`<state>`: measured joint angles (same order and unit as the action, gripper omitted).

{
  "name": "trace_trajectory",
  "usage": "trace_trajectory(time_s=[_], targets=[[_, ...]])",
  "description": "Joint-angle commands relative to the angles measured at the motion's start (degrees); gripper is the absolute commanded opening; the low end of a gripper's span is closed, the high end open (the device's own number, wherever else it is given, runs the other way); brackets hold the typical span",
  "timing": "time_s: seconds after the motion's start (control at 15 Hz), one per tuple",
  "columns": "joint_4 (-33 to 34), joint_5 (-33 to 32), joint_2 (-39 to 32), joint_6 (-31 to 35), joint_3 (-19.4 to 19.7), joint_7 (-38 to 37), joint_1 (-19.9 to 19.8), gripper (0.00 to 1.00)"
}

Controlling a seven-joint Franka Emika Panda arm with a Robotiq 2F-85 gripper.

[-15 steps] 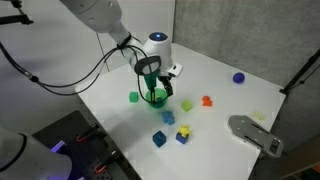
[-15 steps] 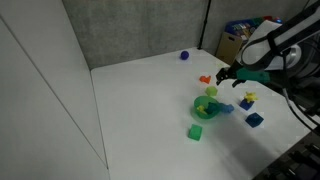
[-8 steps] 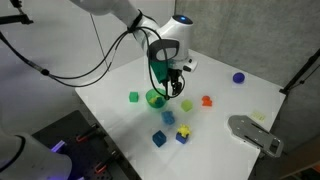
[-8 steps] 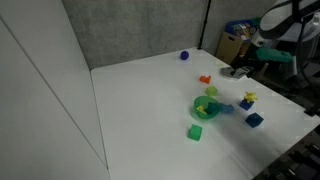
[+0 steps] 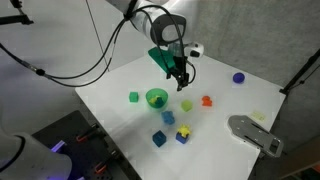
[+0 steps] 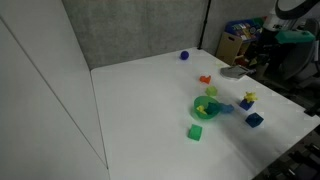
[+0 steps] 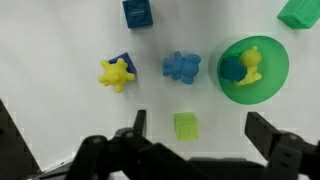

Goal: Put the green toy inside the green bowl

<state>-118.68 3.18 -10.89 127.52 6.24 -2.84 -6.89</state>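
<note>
The green bowl (image 7: 262, 88) lies at the right of the wrist view. The dark teal-green toy (image 7: 233, 69) lies inside it, beside a yellow piece (image 7: 254, 58). The bowl also shows in both exterior views (image 5: 156, 98) (image 6: 206, 108). My gripper (image 7: 200, 135) is open and empty, raised well above the table. A yellow-green cube (image 7: 186, 125) lies on the table between its fingers. In an exterior view the gripper (image 5: 181, 78) hangs above and beyond the bowl.
A blue bear (image 7: 181, 68), a yellow spiky toy (image 7: 117, 72), a blue cube (image 7: 138, 12) and a light-green cube (image 7: 300, 12) lie around the bowl. An orange piece (image 5: 207, 100), a purple ball (image 5: 238, 77) and a grey object (image 5: 255, 133) lie farther off.
The gripper has risen from the bowl and moved away from it, open. The teal-green toy stays in the bowl.
</note>
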Motion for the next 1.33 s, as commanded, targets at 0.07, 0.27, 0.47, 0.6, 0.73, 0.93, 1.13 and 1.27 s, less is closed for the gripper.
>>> trace_trajectory(time_s=[0.07,0.27,0.47,0.6,0.73,0.93,1.13,1.27], targets=[[-2.42,-5.05,5.90,-0.07,0.30,4.99,-0.03,1.00],[-5.51,-6.13,10.01,1.03,0.16,8.15,-0.07,1.00],[-9.46,-5.23,14.90,0.95,0.22,11.47,-0.08,1.00],[-11.87,-4.92,18.20,-0.01,0.44,13.01,-0.05,1.00],[-14.03,-4.71,21.34,-0.69,0.65,13.62,0.02,1.00],[-15.66,-4.08,25.43,-3.70,1.04,14.58,0.27,1.00],[-15.19,-3.07,28.77,-11.09,1.40,14.88,0.53,1.00],[-14.72,-2.00,30.62,-14.23,1.26,12.86,0.58,1.00]])
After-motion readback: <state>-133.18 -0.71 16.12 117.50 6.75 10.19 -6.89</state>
